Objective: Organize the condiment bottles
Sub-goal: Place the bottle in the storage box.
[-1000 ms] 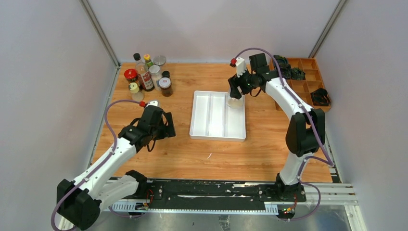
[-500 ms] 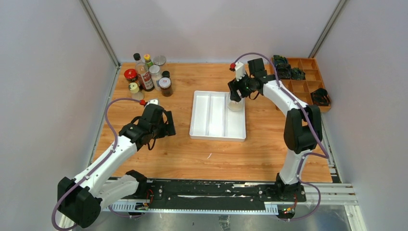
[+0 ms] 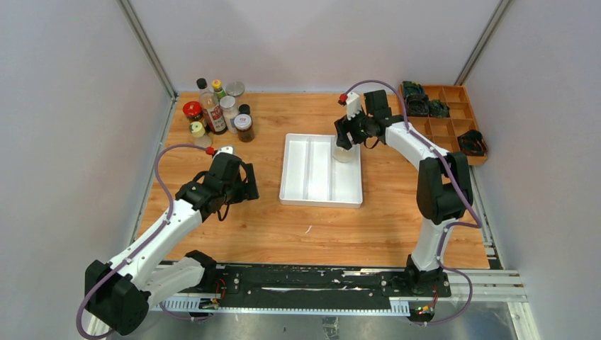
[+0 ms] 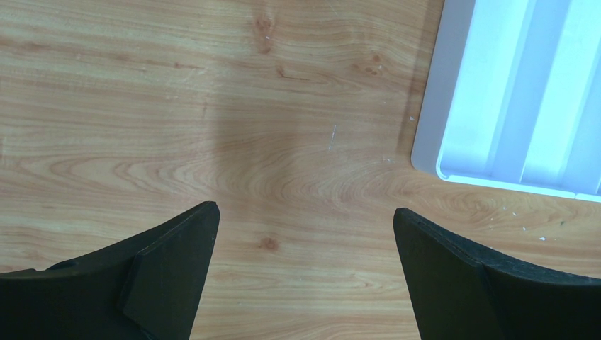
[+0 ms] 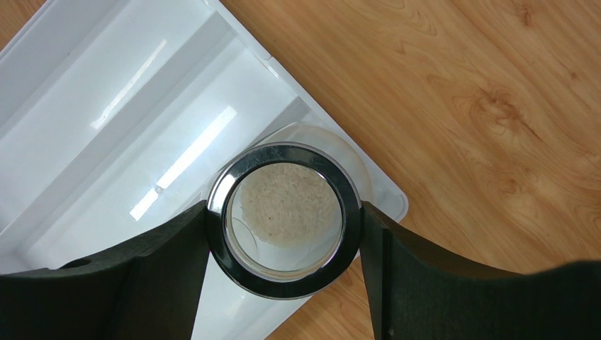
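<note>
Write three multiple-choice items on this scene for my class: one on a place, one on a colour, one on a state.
1. The jar is at which corner of the tray? A near left; B far right; C near right.
2. What colour is the tray? A red; B black; C white.
3. The left jaws are: A open and empty; B shut on the jar; C shut on the tray.
Key: 1 B, the top view shows it there, between the right jaws. 2 C, every view shows white. 3 A, the left wrist view shows them apart with nothing between.
</note>
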Action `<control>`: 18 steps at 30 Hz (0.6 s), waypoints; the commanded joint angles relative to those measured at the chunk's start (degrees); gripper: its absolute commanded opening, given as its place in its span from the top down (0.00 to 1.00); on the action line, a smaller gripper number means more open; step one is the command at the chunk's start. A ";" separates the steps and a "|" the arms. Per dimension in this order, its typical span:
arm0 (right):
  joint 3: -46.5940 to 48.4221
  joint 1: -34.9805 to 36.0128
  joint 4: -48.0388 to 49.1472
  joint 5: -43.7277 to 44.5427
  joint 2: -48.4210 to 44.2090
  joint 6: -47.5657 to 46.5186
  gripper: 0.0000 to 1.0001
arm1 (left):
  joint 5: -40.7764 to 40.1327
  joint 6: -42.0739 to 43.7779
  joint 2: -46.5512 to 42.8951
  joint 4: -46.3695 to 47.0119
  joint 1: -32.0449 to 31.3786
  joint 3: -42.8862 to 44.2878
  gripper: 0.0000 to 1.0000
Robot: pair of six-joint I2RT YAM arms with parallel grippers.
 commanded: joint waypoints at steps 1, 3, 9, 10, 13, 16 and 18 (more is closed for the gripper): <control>-0.90 -0.68 2.98 -0.11 1.69 1.10 0.44 | -0.86 0.51 0.14 -0.85 -0.04 1.18 0.00; -0.97 -0.56 2.99 -0.22 1.91 1.06 0.42 | -0.81 0.51 0.14 -0.88 -0.04 1.21 0.00; -0.77 -0.14 2.72 0.48 2.83 0.73 0.39 | -0.53 0.42 0.10 -0.86 -0.06 1.18 0.00; -0.61 -0.12 2.32 0.53 3.06 0.59 0.39 | -0.53 0.42 0.01 -0.89 -0.10 1.11 0.00; -0.35 0.01 1.77 0.67 3.74 0.16 0.38 | -0.53 0.43 -0.25 -0.91 -0.12 0.90 0.00; -0.06 0.09 0.96 1.34 4.09 -0.31 0.31 | -0.45 0.42 -0.49 -0.89 -0.09 0.66 0.00; 0.39 0.30 -0.09 2.08 4.29 -0.43 0.25 | -0.35 0.48 -0.46 -0.96 -0.09 0.66 0.00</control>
